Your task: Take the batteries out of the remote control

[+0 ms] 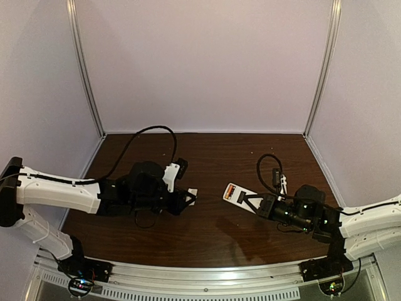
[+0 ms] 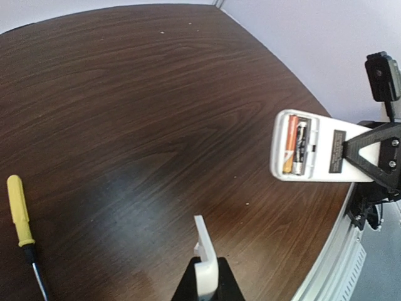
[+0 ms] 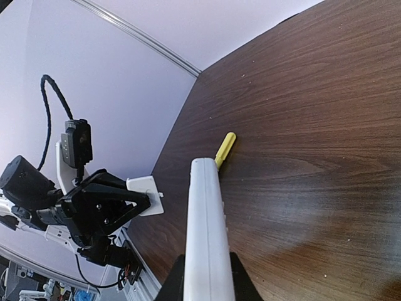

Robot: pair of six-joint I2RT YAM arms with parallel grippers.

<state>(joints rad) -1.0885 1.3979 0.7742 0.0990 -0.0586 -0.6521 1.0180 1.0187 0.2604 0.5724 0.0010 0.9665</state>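
The right tool (image 1: 250,199) is clenched on one end of the flat white rectangular remote control (image 2: 319,147) and holds it out over the dark wood-grain surface (image 2: 125,94), battery bay open and facing up. An orange-red cylindrical battery (image 2: 291,143) and a dark cylindrical battery with pale ends (image 2: 302,147) lie side by side inside the bay. The left tool (image 1: 186,198) is clamped on the small white square cover piece (image 2: 202,241), so it is likely too occupied to pull cells; reaching in like that could knock the remote or drop the cover. Gripped only at one end, the remote may also twist under prying. Count: one remote, two batteries, one cover, one yellow-handled screwdriver (image 2: 19,208) and two tools.
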